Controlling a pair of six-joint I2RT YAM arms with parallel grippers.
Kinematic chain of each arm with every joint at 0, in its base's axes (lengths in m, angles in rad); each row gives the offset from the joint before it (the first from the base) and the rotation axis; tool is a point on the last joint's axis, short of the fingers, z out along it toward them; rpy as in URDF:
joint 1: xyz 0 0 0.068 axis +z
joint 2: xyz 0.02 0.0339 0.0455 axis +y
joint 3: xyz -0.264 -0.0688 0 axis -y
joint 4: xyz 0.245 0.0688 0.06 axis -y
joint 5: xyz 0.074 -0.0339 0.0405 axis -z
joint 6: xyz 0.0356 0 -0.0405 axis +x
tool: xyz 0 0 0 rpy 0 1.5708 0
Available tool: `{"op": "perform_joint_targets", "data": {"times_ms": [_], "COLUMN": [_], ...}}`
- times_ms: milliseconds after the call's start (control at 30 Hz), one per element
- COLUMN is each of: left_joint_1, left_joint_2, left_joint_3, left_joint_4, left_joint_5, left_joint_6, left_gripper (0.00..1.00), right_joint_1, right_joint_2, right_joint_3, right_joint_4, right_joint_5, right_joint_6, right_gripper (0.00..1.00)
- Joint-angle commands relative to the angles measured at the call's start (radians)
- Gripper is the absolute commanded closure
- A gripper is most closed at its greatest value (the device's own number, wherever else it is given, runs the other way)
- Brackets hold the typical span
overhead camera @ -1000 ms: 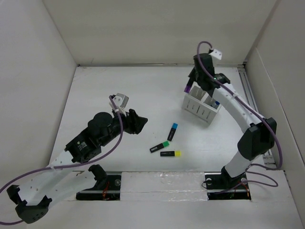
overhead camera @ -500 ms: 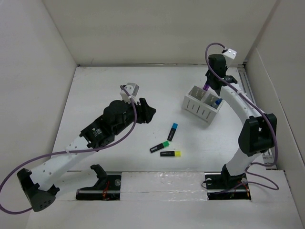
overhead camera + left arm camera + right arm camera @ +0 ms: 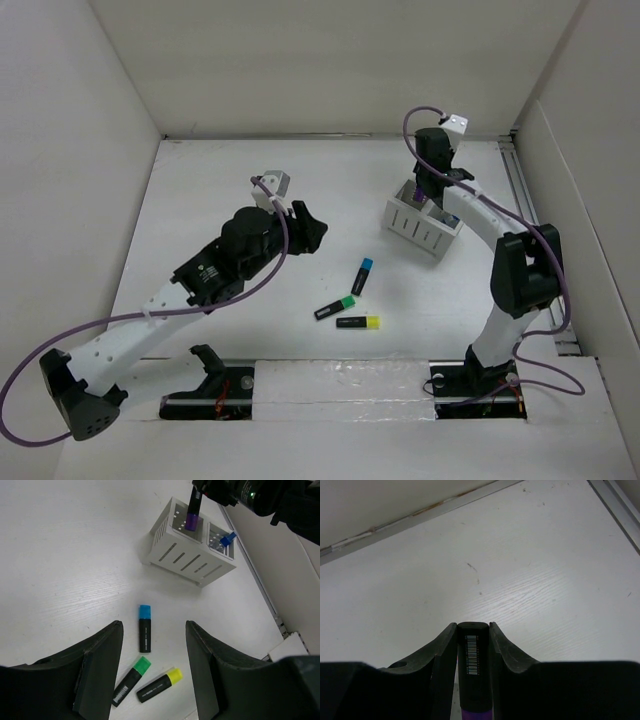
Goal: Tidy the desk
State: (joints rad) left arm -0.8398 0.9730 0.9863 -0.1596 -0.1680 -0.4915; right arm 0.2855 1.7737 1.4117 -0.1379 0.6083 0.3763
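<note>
On the white desk (image 3: 220,180) lie three black highlighters, capped blue (image 3: 362,275), green (image 3: 336,307) and yellow (image 3: 358,322). My left gripper (image 3: 305,232) hovers open to their left. From the left wrist I look down between its fingers (image 3: 102,665) at the blue (image 3: 144,630), green (image 3: 131,680) and yellow (image 3: 160,686) ones. My right gripper (image 3: 427,183) is shut on a purple highlighter (image 3: 421,197), held upright with its purple end at the mouth of the left compartment of the white slotted box (image 3: 415,228). The right wrist view shows its black barrel (image 3: 472,670) clamped.
A blue-tipped item (image 3: 227,538) stands in the slotted box's (image 3: 185,565) right compartment. White panels wall the desk on the left, back and right. A metal rail (image 3: 520,190) runs along the right edge behind the box.
The right gripper carried the purple highlighter from the box's left edge, out to the right, then back over the left compartment. The left arm reached forward and right, then held still.
</note>
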Motion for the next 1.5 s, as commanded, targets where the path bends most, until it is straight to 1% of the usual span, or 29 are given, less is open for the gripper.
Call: {"op": "perform_joint_targets", "data": {"times_ms": [0,67,100,133,300,367,400,533,600,700,733,767,800,867,900,933,1000,1033,1100,1133,1167,1200,1300,1367,1467], "left_joint_1": [0.005,0.016,0.027,0.027,0.027,0.027,0.027,0.027,0.027,0.027,0.027,0.027,0.027,0.027,0.027,0.027,0.027,0.027,0.027,0.027,0.027,0.027,0.027,0.027,0.027], "left_joint_2": [-0.042,-0.057,-0.066,-0.066,-0.079,-0.085,-0.085,-0.076,-0.074,-0.079,-0.080,-0.086,-0.089,-0.095,-0.097,-0.094,-0.085,-0.082,-0.074,-0.074,-0.073,-0.071,-0.066,-0.069,-0.066], "left_joint_3": [0.005,-0.009,-0.018,-0.021,-0.031,-0.037,-0.035,-0.037,-0.037,-0.038,-0.040,-0.038,-0.038,-0.043,-0.043,-0.046,-0.043,-0.040,-0.040,-0.044,-0.046,-0.046,-0.041,-0.046,-0.051], "left_joint_4": [0.017,0.019,0.020,0.020,0.006,0.012,0.014,0.026,0.029,0.032,0.034,0.038,0.041,0.057,0.061,0.065,0.068,0.066,0.069,0.075,0.080,0.081,0.078,0.080,0.086], "left_joint_5": [-0.025,-0.028,-0.021,-0.015,-0.005,-0.005,-0.004,0.008,0.021,0.027,0.024,0.024,0.021,0.013,0.009,0.012,0.031,0.054,0.076,0.082,0.085,0.088,0.107,0.110,0.116], "left_joint_6": [-0.024,-0.028,-0.032,-0.032,-0.013,-0.002,0.010,0.034,0.045,0.068,0.074,0.091,0.097,0.119,0.122,0.125,0.134,0.137,0.139,0.140,0.140,0.140,0.142,0.137,0.131], "left_gripper": [0.51,0.51,0.51,0.51,0.51,0.51,0.51,0.51,0.51,0.51,0.52,0.52,0.52,0.52,0.51,0.51,0.52,0.52,0.52,0.52,0.52,0.52,0.52,0.52,0.52], "right_joint_1": [0.035,0.049,0.067,0.067,0.119,0.138,0.147,0.185,0.208,0.254,0.265,0.274,0.285,0.308,0.342,0.359,0.400,0.440,0.461,0.471,0.471,0.471,0.480,0.480,0.480], "right_joint_2": [-0.017,-0.026,-0.048,-0.048,-0.109,-0.134,-0.138,-0.168,-0.203,-0.255,-0.269,-0.281,-0.299,-0.310,-0.312,-0.306,-0.297,-0.281,-0.252,-0.208,-0.182,-0.160,-0.106,-0.091,-0.080], "right_joint_3": [-0.025,-0.043,-0.074,-0.074,-0.132,-0.137,-0.131,-0.089,-0.086,-0.103,-0.106,-0.114,-0.137,-0.170,-0.209,-0.221,-0.249,-0.275,-0.281,-0.269,-0.258,-0.246,-0.229,-0.234,-0.244], "right_joint_4": [0.069,0.066,0.060,0.060,0.057,0.040,0.028,-0.064,-0.100,-0.141,-0.164,-0.196,-0.207,-0.238,-0.246,-0.259,-0.275,-0.273,-0.273,-0.281,-0.310,-0.327,-0.351,-0.362,-0.376], "right_joint_5": [0.054,0.071,0.082,0.082,0.116,0.126,0.137,0.136,0.128,0.114,0.107,0.082,-0.001,-0.079,-0.125,-0.143,-0.163,-0.160,-0.204,-0.220,-0.231,-0.231,-0.225,-0.216,-0.196], "right_joint_6": [-0.010,0.004,0.019,0.026,0.039,0.038,0.038,0.062,0.073,0.085,0.099,0.128,0.141,0.184,0.194,0.237,0.269,0.297,0.317,0.338,0.349,0.360,0.389,0.415,0.432], "right_gripper": [0.90,0.89,0.84,0.84,0.71,0.67,0.61,0.47,0.43,0.43,0.47,0.58,0.79,0.97,1.00,1.00,1.00,1.00,1.00,0.94,0.85,0.64,0.37,0.32,0.32]}}
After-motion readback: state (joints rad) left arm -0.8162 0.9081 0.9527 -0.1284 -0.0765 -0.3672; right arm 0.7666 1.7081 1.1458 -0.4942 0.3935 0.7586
